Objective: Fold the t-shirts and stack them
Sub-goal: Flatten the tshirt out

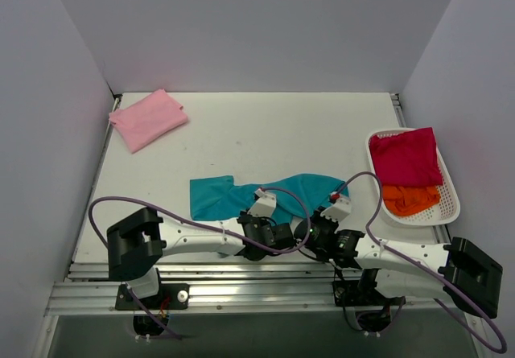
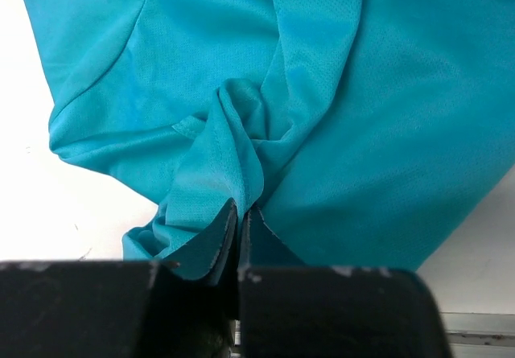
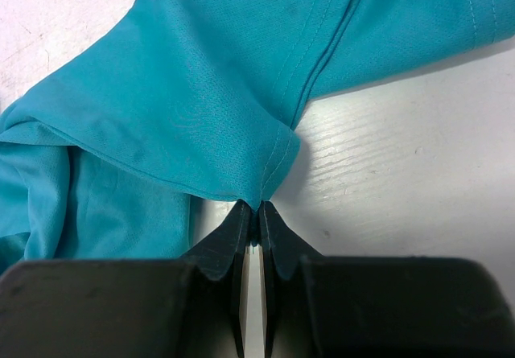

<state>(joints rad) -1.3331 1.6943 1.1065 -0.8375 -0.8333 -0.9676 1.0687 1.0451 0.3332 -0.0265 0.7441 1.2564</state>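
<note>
Left gripper (image 2: 241, 215) and right gripper (image 3: 257, 211) were each clamped on the edge of your teal shirt (image 1: 219, 197). You had it lying left of the basket (image 1: 447, 207), long axis pointing toward it, cloth spreading away from both grippers; the right one sat nearer the basket.

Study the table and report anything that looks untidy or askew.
The teal shirt lies rumpled near the front edge, cloth bunched where the left hand and right hand pinch it. The pink shirt, folded, sits at an angle in the far left corner. Nothing looks spilled or damaged.
</note>
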